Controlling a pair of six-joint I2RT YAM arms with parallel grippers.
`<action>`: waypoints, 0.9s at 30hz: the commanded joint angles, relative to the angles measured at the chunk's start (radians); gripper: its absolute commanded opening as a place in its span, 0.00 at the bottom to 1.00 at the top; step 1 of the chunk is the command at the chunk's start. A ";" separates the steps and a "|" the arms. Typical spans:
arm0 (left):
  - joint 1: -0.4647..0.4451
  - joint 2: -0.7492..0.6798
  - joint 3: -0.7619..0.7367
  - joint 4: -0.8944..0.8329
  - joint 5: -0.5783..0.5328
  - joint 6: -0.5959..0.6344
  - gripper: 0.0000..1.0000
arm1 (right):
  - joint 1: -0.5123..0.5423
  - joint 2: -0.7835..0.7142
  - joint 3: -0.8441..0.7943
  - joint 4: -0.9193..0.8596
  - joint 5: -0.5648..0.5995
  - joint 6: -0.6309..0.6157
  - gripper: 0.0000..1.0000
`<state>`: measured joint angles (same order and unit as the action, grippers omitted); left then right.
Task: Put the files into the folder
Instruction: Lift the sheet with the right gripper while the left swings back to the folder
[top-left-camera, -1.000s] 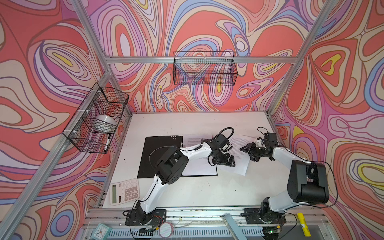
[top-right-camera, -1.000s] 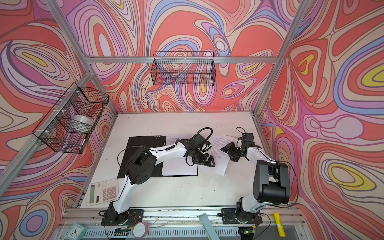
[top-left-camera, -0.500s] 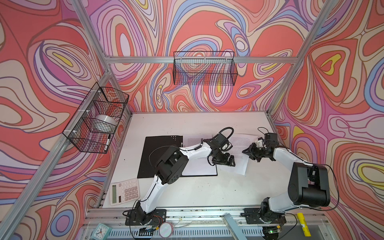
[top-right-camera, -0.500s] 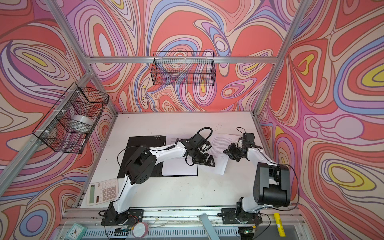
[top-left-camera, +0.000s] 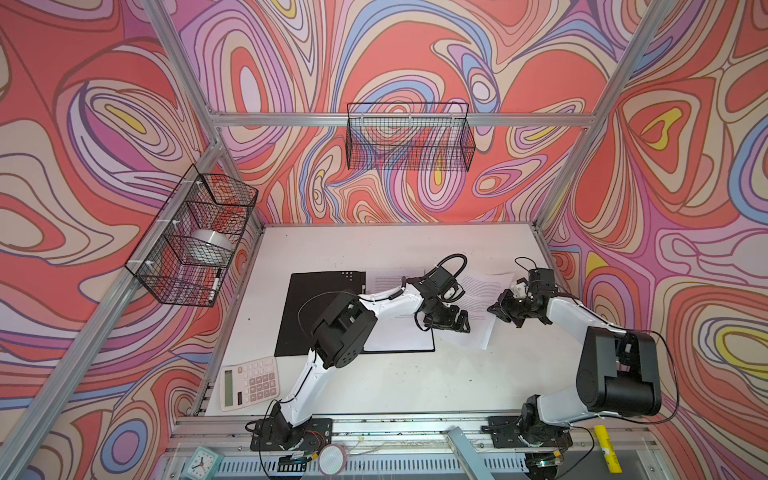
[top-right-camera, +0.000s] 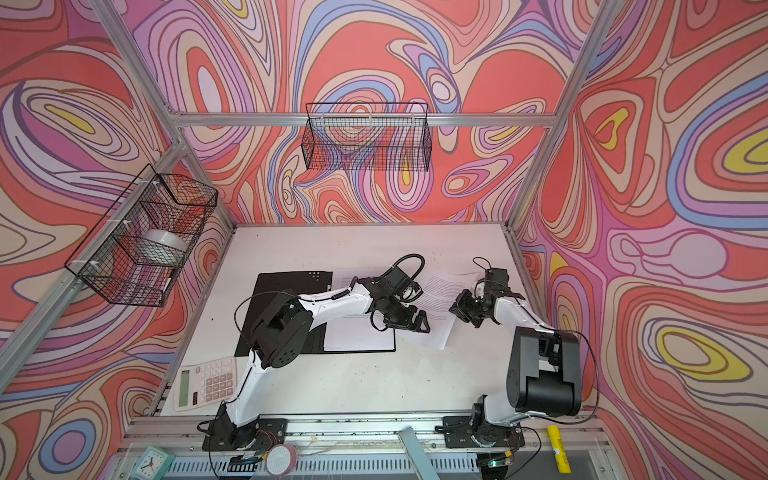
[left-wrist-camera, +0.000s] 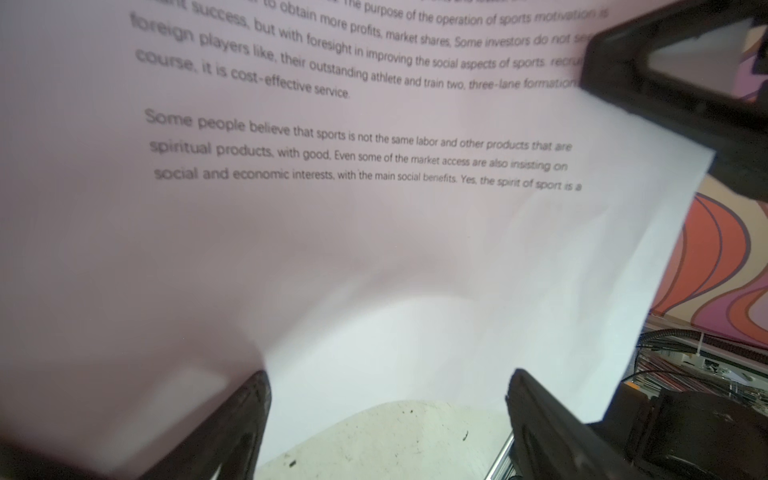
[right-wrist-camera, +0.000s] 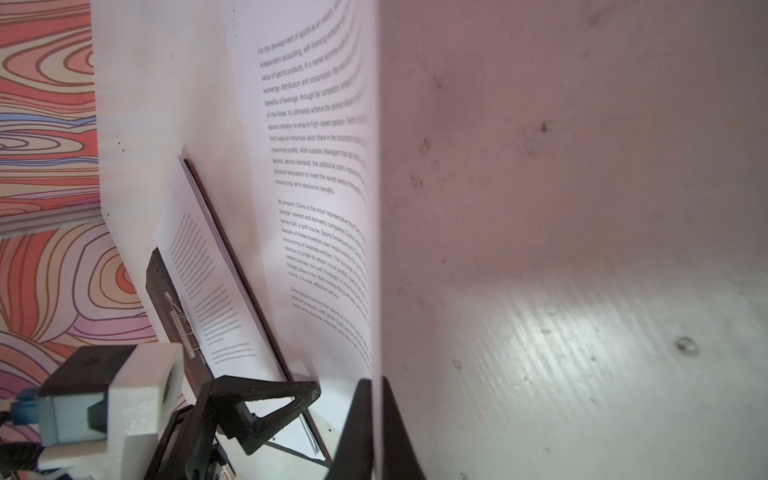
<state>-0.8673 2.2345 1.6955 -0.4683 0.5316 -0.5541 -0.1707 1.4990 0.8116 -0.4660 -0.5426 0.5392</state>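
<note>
Now, right jaws: shut on one edge of the loose sheet (top-left-camera: 478, 291)
Left jaws: wide open, holding nothing
Folder (top-left-camera: 299, 316): lies open on the worktop (top-left-camera: 374, 386), beside the sheet
Risk: floppy sheet may slip out or snag on the left jaws

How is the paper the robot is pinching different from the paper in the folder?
The pinched sheet sits outside the folder, beside it; the filed sheet lies inside it. The pinched sheet is askew, one edge caught in the right gripper's jaws; the filed sheet lies flat and square. Both are white with black print.
</note>
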 joint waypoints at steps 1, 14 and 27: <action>0.012 0.025 0.028 -0.098 -0.005 -0.010 0.89 | -0.004 -0.007 -0.015 -0.014 0.023 -0.019 0.00; 0.027 -0.206 0.140 -0.055 0.073 -0.020 0.90 | -0.003 -0.063 0.053 -0.079 0.111 -0.029 0.00; 0.224 -0.749 -0.350 -0.083 -0.208 0.112 1.00 | 0.003 0.013 0.265 -0.131 0.143 -0.025 0.00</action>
<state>-0.6674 1.5581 1.4128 -0.4934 0.4393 -0.5133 -0.1703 1.4849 1.0271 -0.5655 -0.4183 0.5175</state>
